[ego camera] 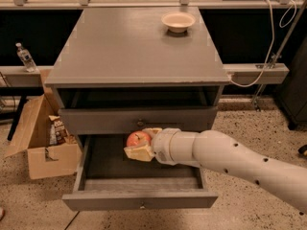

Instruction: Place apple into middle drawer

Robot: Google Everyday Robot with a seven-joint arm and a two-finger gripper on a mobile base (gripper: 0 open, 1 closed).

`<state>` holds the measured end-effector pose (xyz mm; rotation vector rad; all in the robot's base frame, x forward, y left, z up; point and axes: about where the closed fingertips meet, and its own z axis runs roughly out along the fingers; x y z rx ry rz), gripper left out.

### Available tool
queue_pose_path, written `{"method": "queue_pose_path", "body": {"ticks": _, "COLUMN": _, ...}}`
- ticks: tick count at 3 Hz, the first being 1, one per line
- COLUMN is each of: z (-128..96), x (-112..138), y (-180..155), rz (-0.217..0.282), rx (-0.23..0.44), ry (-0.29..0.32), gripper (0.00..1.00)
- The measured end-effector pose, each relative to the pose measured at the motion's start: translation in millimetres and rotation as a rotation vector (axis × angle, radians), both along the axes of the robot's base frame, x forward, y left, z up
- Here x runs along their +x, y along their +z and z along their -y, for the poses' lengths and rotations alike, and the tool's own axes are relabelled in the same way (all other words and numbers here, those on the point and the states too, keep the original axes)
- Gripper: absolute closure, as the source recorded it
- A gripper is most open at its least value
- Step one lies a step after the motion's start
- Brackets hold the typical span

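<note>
Small round red apple w/ yellowish blush (137, 138) is pinched between cream fingers of the white arm's gripper (142, 143), over the left-centre part of the open grey wooden middle drawer (105, 166). Placing step, I'd say — next: lower slightly, spread fingers, release gently.

We seem to be in a robotics lab, going by the speckled floor (237, 121), metal rails (256, 73), a trailing white cable (269, 37), a cardboard box (41, 150) of snacks, and the gripper (142, 145) clasping the apple (137, 138) over the open middle drawer (139, 201) of a lone grey cabinet (134, 47).
</note>
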<state>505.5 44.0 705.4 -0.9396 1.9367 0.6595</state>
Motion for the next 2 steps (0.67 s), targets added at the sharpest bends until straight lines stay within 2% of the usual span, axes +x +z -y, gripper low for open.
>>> {"method": "queue_pose_path", "body": {"ticks": 1, "z": 0, "x": 0, "y": 0, "rz": 0.0, "rx": 0.0, "ry": 0.0, "gripper": 1.0}}
{"method": "queue_pose_path", "body": {"ticks": 2, "z": 2, "x": 10, "y": -43, "rz": -0.026, "rx": -0.017, "ry": 0.008, "gripper": 1.0}}
